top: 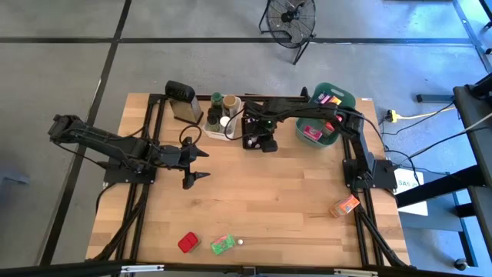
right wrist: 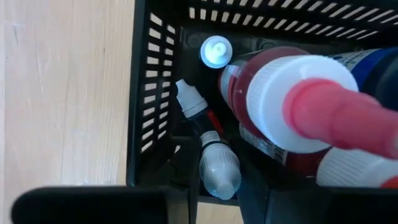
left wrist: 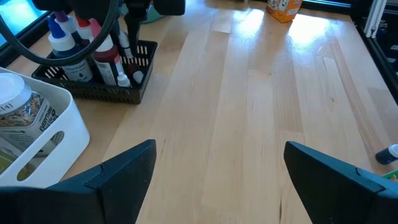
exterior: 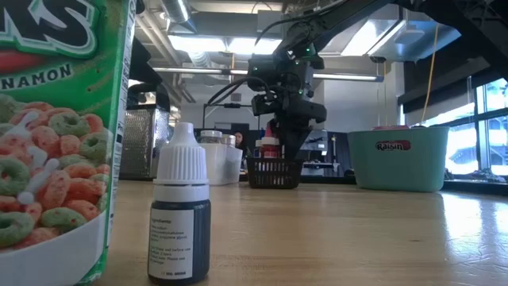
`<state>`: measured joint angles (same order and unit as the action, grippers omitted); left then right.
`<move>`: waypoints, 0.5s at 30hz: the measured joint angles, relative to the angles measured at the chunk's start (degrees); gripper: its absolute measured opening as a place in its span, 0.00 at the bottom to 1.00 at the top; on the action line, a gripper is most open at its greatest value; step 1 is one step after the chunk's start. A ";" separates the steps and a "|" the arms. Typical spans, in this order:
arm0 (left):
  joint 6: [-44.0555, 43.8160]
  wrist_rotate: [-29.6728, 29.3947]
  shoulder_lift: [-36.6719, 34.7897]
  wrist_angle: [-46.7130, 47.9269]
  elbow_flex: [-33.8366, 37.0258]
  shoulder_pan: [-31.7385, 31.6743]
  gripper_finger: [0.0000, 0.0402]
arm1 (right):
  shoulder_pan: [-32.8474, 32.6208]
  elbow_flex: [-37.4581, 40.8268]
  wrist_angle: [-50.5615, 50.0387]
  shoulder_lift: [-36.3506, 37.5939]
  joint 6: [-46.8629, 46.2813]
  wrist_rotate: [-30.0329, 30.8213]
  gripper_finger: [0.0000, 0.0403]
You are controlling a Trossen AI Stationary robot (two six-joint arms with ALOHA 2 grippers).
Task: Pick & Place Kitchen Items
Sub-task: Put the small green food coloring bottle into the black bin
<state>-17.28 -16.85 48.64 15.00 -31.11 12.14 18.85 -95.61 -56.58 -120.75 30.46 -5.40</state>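
- A wooden table (top: 261, 208) carries two dark robot arms, bins along the far edge and loose groceries near the front.
- The left arm stretches in from the table's left side; the left gripper (top: 201, 165) hangs over bare wood near the middle, claw released, fingers (left wrist: 124, 168) wide apart with nothing between them.
- The right arm reaches across the far edge; the right gripper (top: 260, 135) sits down inside the black basket (right wrist: 144, 93), claw clenched on a small white-capped bottle (right wrist: 219, 169).
- A teal bin (top: 332, 115) at the far right holds packets; a white bin (left wrist: 50, 137) just beside the basket holds lidded jars.
- A grey, black-topped grater (top: 183, 100) stands at the far left of the row.
- The basket also holds a red bottle with a pink nozzle (right wrist: 292, 106) and other small dropper bottles.
- An orange packet (top: 344, 205) lies near the right edge.
- A red packet (top: 187, 242) and a green packet (top: 221, 245) lie near the front edge.
- A tiny dark dropper bottle (exterior: 180, 208) stands just beside the green packet.
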 joint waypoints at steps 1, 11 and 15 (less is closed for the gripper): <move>0.00 0.01 0.00 0.00 0.00 0.00 0.87 | 0.00 0.00 0.05 0.00 0.00 -0.01 0.19; 0.00 0.01 0.00 0.00 0.00 0.00 0.87 | 0.00 0.02 0.92 0.00 -0.01 -0.05 0.23; 0.00 0.00 0.00 0.00 0.00 0.00 0.87 | 0.00 0.02 1.43 0.00 0.00 -0.20 0.24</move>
<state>-17.28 -16.86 48.64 15.00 -31.11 12.14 18.85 -95.59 -55.14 -120.75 30.46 -5.60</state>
